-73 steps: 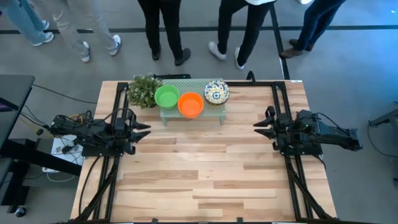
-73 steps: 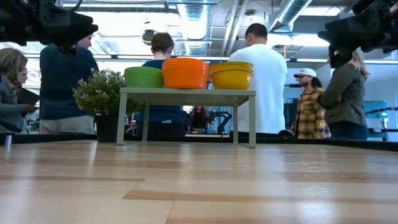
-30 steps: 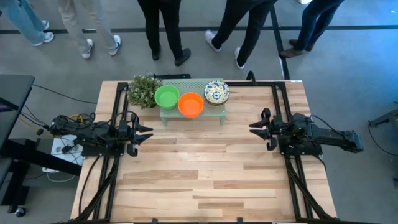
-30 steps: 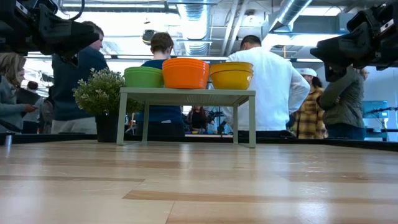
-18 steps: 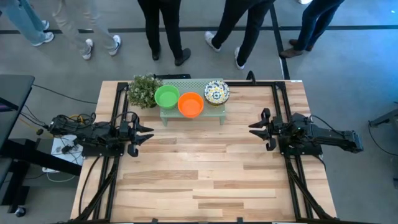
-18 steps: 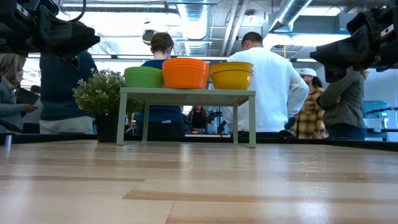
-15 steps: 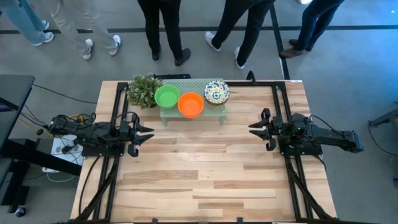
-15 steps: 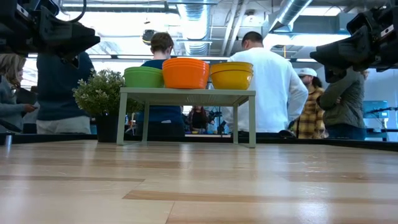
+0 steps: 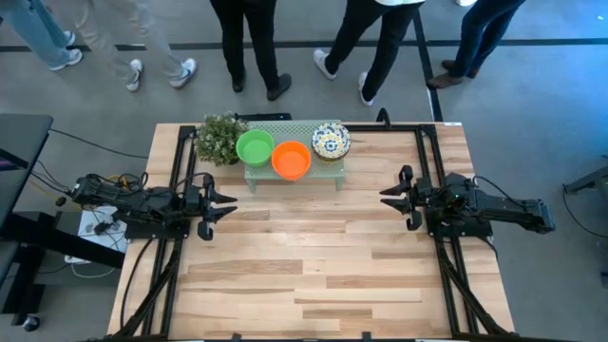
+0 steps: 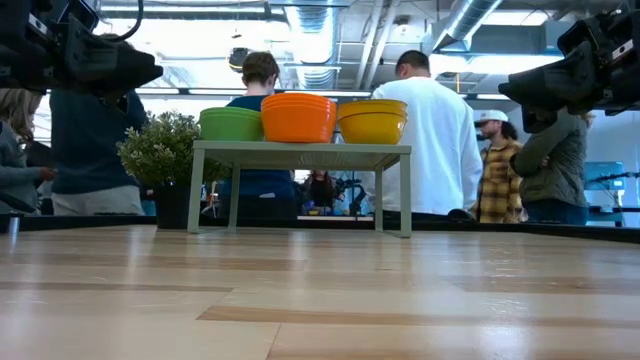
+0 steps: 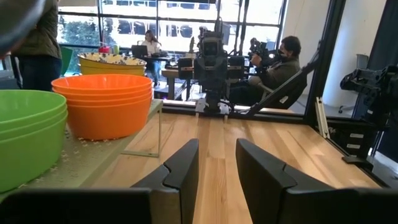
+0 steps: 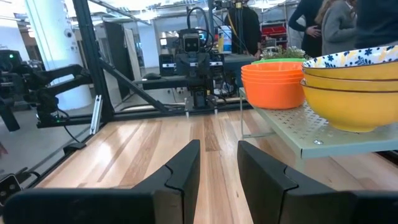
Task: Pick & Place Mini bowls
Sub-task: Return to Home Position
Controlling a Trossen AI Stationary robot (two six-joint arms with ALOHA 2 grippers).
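Both arms had shifted a little since the earliest pictures: the left gripper (image 9: pixel 224 204) had crept slightly farther in from the left edge of the table (image 9: pixel 313 275), and the right gripper (image 9: pixel 385 195) had edged inward from the right before holding its place. The people (image 9: pixel 256 43) standing beyond the far edge had also shuffled about.

Each gripper hung above the wood, level with the other across the table and well apart from the bowls. Their fingers stood parted with a clear gap between them, and nothing was held in either.

All the mini bowls sat on the pale green perforated stand (image 9: pixel 285 125) at the far middle of the table, in three nested stacks in a row. The green bowls (image 9: pixel 255 147) were nearest the left arm, plain and bright, with their rims showing one above another. The orange bowls (image 9: pixel 291 160) stood in the middle, just beside the green, plain and glossy, and stacked slightly taller. The patterned bowls (image 9: pixel 331 141) stood nearest the right arm; these were yellow outside and white inside, with a blue-and-yellow floral design. A small bushy plant (image 9: pixel 219 138) stood on the table just beside the stand's green end.
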